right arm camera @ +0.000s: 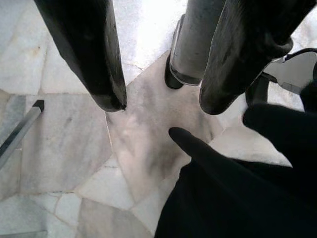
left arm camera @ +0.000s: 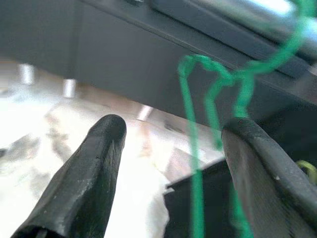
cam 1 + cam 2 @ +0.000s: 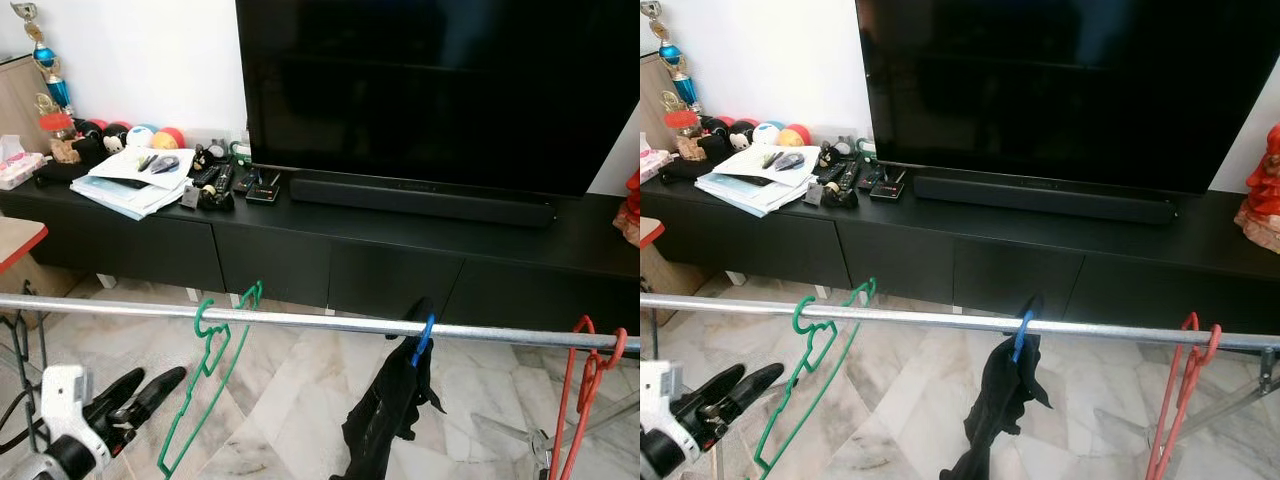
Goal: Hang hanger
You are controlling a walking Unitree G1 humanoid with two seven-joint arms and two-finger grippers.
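three hangers sit on the silver rail point(image 3: 330, 322) that crosses the view. the green hanger point(image 3: 205, 385) is thin plastic, hooked over the rail toward its left part, its long axis tilting down and toward the left tool point(image 3: 150, 388). that tool is spread wide and holds nothing; its fingers point(image 2: 94, 168) are just beside the hanger's lower stretch, apart from it. a blue hanger point(image 3: 423, 340) at mid-rail carries a black garment point(image 3: 385, 415). a red hanger point(image 3: 585, 400) hangs near the right end. the right tool point(image 1: 161, 101) points down at the marble floor point(image 1: 64, 148), fingers parted, empty. behind stands a black tv cabinet point(image 3: 300, 255) with a television point(image 3: 440, 90).
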